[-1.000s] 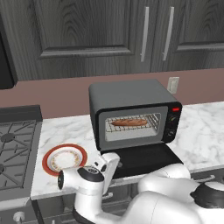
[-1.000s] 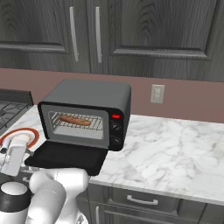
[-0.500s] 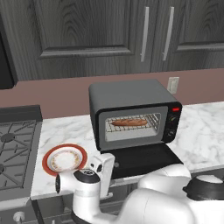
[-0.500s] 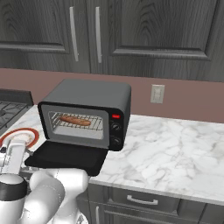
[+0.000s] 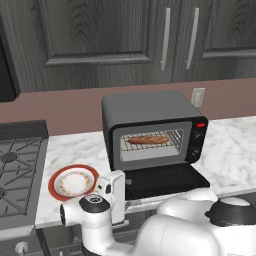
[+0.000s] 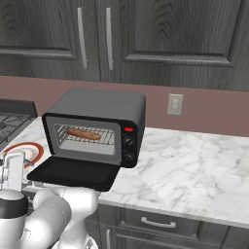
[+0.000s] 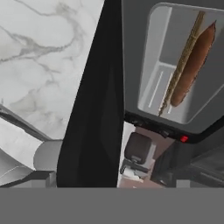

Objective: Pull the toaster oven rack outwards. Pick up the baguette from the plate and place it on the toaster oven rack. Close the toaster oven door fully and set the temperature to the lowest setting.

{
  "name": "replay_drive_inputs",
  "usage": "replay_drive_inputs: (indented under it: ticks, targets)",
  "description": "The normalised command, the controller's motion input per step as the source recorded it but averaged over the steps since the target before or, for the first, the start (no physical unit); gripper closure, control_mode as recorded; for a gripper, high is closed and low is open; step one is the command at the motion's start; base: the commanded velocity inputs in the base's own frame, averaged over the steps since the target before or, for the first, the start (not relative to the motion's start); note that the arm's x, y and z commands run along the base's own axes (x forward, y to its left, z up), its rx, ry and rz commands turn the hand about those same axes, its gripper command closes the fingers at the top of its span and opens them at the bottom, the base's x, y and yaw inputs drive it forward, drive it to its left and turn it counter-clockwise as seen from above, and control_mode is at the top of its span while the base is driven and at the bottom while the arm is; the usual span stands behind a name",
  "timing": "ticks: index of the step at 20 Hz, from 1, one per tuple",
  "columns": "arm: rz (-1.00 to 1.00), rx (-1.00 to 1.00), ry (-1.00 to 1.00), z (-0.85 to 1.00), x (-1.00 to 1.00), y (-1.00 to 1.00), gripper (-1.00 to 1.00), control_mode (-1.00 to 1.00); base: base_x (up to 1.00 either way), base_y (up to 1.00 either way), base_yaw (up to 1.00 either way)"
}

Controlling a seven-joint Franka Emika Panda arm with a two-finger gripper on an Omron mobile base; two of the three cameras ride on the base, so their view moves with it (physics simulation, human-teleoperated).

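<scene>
On the marble counter (image 5: 235, 145), the oven (image 5: 150, 107) stands with its door (image 5: 165, 180) open towards the robot, lifted a little from flat. The baguette (image 5: 148, 140) lies lengthwise on the rack (image 5: 172, 137) inside the cavity, roughly centred. The plate (image 5: 56, 177) sits bare to the left of the door, apart from it. The gripper (image 5: 116, 192) hangs low just off the door's front left corner, between door and plate. Its fingertips stand wide apart; nothing is seen in it. By judgement, loading is done, and closing the door and setting the temperature remain. Main risk: the door handle at the front edge is partly hidden behind the arm, so a lift begun from this corner could slip off the edge and let the door fall back or stop short of shut. Second risk: the rack appears to sit within the cavity, but if it stands proud of the opening the door would foul on it. Third: a sideways swing could clip the plate. The knobs (image 5: 196, 142) are small and stacked close together under the red light, so the wrong one could be turned. The baguette is slim, golden-brown, tapered at both ends and intact.
</scene>
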Motion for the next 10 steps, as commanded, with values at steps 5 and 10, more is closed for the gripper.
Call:
replay_drive_inputs:
  ticks: [5,10]
  targets:
    - [0.14,-0.11,-0.04,0.39,0.38,-0.25,-1.00,-1.00,0.00,0.00,0.00]
    - [0.21,-0.03,-0.06,0.30,0.56,-0.26,-1.00,-1.00,0.00,0.00,0.00]
